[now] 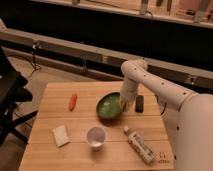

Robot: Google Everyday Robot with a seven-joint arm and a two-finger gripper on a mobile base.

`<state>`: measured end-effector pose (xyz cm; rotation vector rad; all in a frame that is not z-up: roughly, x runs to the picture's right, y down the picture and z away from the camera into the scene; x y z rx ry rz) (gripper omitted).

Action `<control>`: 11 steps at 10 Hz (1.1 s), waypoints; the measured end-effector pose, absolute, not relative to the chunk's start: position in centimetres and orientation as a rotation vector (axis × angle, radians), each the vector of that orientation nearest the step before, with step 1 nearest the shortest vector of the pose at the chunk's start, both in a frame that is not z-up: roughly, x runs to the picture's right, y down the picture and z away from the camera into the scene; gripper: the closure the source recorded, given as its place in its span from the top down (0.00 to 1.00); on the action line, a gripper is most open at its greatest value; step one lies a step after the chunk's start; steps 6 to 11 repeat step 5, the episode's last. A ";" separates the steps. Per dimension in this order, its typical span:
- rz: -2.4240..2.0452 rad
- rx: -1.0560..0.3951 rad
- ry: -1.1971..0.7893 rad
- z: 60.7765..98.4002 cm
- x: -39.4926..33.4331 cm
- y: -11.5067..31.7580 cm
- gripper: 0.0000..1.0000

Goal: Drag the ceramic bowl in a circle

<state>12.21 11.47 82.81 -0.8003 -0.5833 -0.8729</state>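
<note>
ceramic bowl [109, 106], wide, round and shallow, with a glossy green inside and a darker outer rim, sits a little right of the middle of the pale wooden plank tabletop [45, 150]. the drag looks to be under way rather than finished, judging by the contact at the bowl's right rim; how much of the circle is traced cannot be read from where things lie, so most of the loop may well remain.

from the left: a small orange carrot-like piece [73, 101] lies near the far left side, smooth and tapered. nearer the front is a flat pale square [61, 135], perhaps a sponge or napkin. a white cup [95, 137], round and matte, stands in front of the bowl, apart from it. the tool [123, 104], at the end of a smooth white arm [150, 85], meets the bowl's right rim. just right lies a small dark oblong block [139, 103], and in front a white bottle [140, 144] on its side.
</note>
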 end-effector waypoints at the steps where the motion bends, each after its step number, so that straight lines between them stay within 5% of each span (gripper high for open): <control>1: -0.880 -0.798 -0.584 83.0 12.0 11.2 0.00; 11: -0.900 -0.793 -0.583 81.8 11.3 12.5 0.00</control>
